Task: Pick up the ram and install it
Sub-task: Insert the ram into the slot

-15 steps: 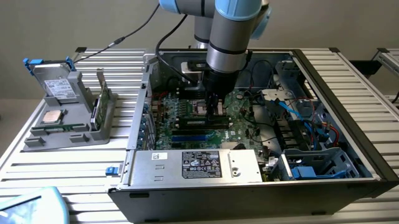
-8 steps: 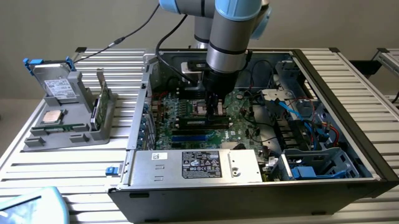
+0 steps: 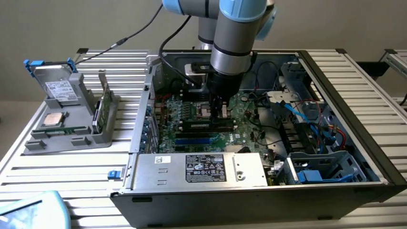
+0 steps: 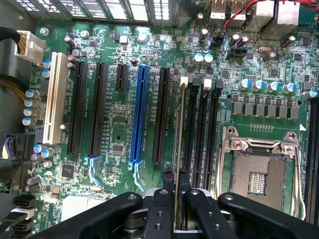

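Ram (image 4: 178, 149), seen edge-on as a thin green and gold strip, stands upright between the matte black fingers (image 4: 162, 209) of the gripper (image 4: 176, 175), whose jaws are drawn narrow and clamped on its near end. The stick runs straight away from the gripper along a long black memory slot (image 4: 189, 129), its far end by a small white latch (image 4: 184, 79). Whether it is pressed home in the slot cannot be told, and its chips are hidden at this angle.

Just beside the gripper on one side lies the processor socket (image 4: 259, 172), a square of fine grey contacts in a shiny steel frame. On the other side are ribbed expansion slots: black ones, a glossy blue slot (image 4: 139, 114), and farther off a white slot (image 4: 55, 97). The motherboard (image 4: 119, 129) is dark green, dotted with round silver-topped capacitors; its printing is too fine to read.

In the exterior view the arm reaches down into an open black computer case (image 3: 356, 191). Near the gripper, toward the camera, is a bare-metal power supply (image 3: 248, 174) with black and white stickers whose text cannot be made out.
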